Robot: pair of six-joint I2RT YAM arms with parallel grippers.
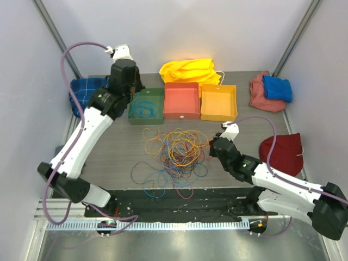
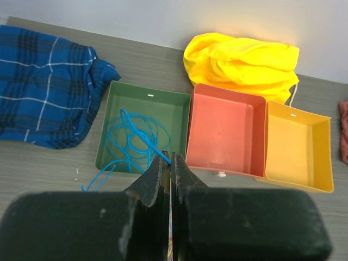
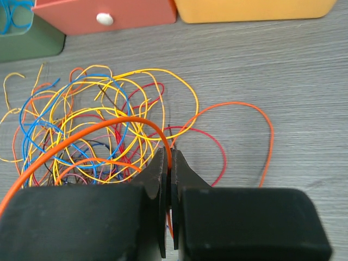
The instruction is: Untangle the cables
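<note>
The cables point(image 1: 176, 149) lie in a loose tangle of orange, yellow, blue and red strands on the grey table, in front of the bins. My right gripper point(image 3: 170, 153) is at the tangle's right edge, shut on an orange cable point(image 3: 109, 121) that arcs up and left from its tips. My left gripper point(image 2: 170, 156) hangs high over the green bin. It is shut, with the end of a blue cable point(image 2: 130, 136) pinched at its tips. The rest of that cable is coiled in the bin, and one loop spills over the near wall.
A red bin point(image 2: 225, 95) and a yellow bin point(image 2: 299, 111) stand to the right of the green one. Behind them lies a yellow cloth point(image 2: 244, 60), and a blue plaid cloth point(image 2: 43, 81) sits to the left. Red and blue cloths point(image 1: 269, 92) and a dark red cap point(image 1: 283, 152) lie on the right.
</note>
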